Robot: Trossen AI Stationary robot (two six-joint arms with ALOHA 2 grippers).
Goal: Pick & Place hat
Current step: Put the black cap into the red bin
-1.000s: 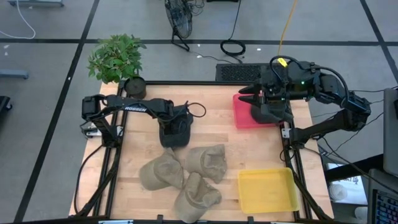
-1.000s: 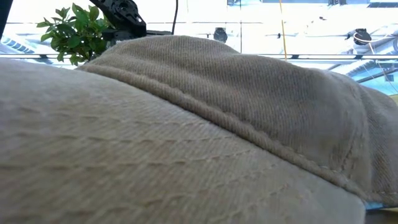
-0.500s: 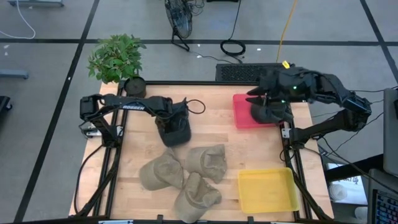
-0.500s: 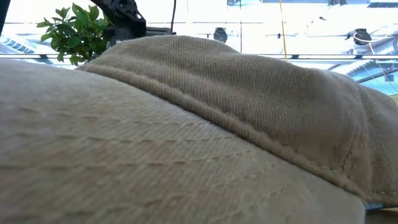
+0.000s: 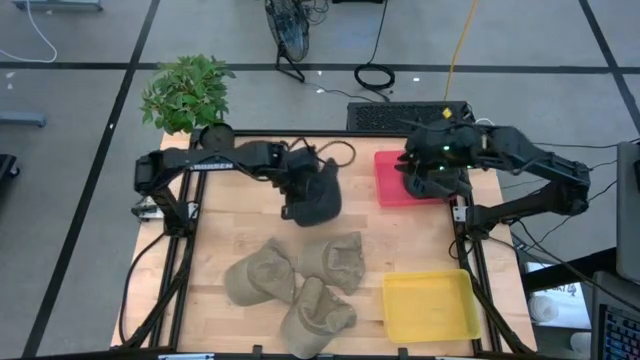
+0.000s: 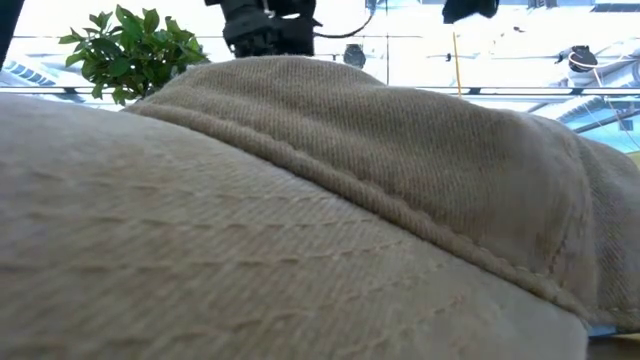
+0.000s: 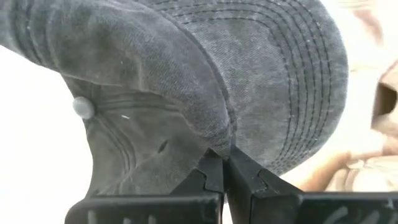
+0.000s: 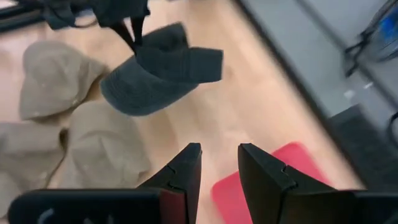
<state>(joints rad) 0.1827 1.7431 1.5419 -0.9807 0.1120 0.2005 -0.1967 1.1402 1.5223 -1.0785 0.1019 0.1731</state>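
My left gripper is above the middle of the table, shut on a dark grey cap that is off the wood. The right wrist view shows the cap hanging below the left gripper's fingers. Three tan hats lie on the table's near half. My right gripper is open over the red tray at the far right and touches nothing. A dark shape sits under that arm on the tray; what it is I cannot tell. My left gripper pinches a fold of the cap's crown between its two fingers, where the crown meets the stitched brim. The fingers come from above. The cap is lifted clear and hangs below them, with its top button turned to one side.
A yellow tray sits at the near right corner. A potted plant and a dark round pot stand at the far left corner. In the low view a tan hat fills nearly the whole picture. Bare wood lies between the cap and the red tray.
My left gripper has risen and swung toward the table's right and far side, carrying the dark grey cap up off the wood, clear of the tan hats. The right arm has drawn in slightly over the red tray.
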